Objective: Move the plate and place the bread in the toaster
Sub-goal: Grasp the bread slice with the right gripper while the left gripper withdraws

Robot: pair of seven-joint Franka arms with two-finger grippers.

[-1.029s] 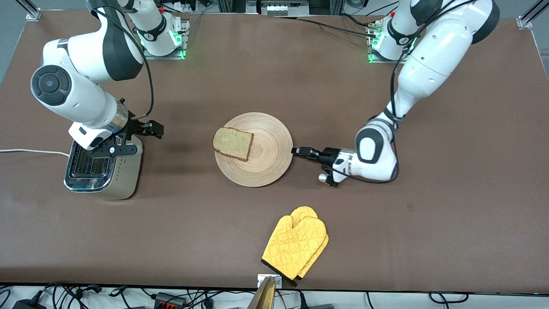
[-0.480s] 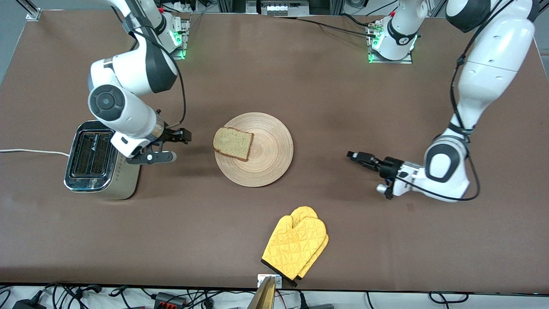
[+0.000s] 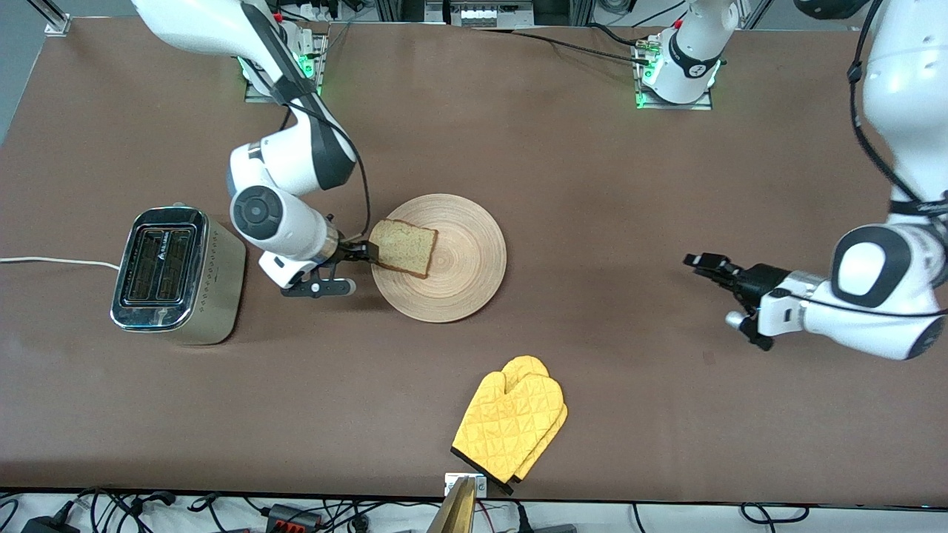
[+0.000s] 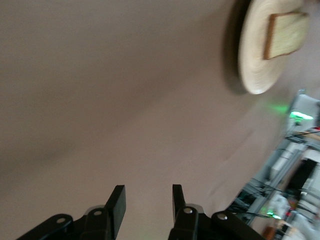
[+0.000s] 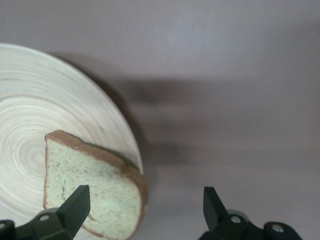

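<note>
the counter (image 3: 592, 185) is a wide brown sheet, and the plate (image 3: 459, 274) sits near its middle. from the plate, the toaster (image 3: 178, 277) stands at nine o'clock toward the right arm's end, slots up, and a yellow oven mitt (image 3: 511, 426) lies at about five o'clock, nearer the front camera. the bread (image 3: 402, 247) lies flat on the plate at its ten o'clock edge, one corner hanging past the rim.

the right tool (image 3: 364, 253) is coming down at the bread's nine o'clock side, its fingers spread wide; in the right wrist view they straddle the overhanging corner with nothing pinched yet. the left tool (image 3: 702, 263) is moving away on the plate's three o'clock side, well apart from it, fingers partly spread and empty.

the bread looks light, soft and easy to crush or tear, so a gentle pinch across the crust at the overhanging corner seems safest. the plate looks stiff, light and smooth, likely to slide on the counter; its thin rim is the place to take it.
</note>
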